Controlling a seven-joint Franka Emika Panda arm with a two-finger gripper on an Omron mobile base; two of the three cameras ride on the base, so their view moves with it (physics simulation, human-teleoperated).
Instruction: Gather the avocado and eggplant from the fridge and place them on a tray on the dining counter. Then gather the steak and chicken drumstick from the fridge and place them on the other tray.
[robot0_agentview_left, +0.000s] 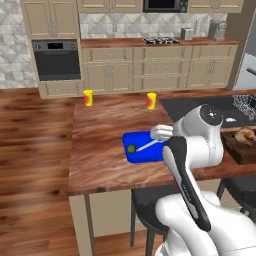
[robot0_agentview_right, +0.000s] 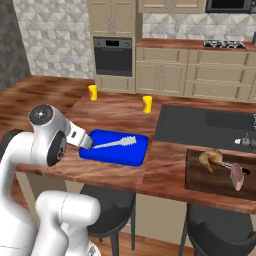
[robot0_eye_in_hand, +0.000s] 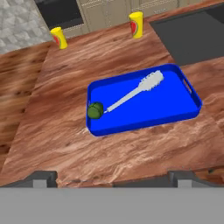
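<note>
Hovering wide open, the end effector (robot0_eye_in_hand: 112, 175) overlooks the avocado (robot0_eye_in_hand: 95, 110) in the blue tray (robot0_eye_in_hand: 183, 114).

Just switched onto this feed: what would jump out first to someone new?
The bright blue tray on the wooden counter, holding a green avocado in one corner and a white brush-like tool lying across it. Next, two yellow cups at the counter's far edge, and a dark board with chicken and steak to the right.

The tray (robot0_eye_in_hand: 186, 107) was bright blue, the avocado (robot0_eye_in_hand: 95, 110) dark green, and the brush (robot0_eye_in_hand: 135, 92) white. The counter (robot0_eye_in_hand: 65, 144) showed reddish-brown wood grain, and two cups (robot0_eye_in_hand: 137, 24) were yellow with red marks.
</note>
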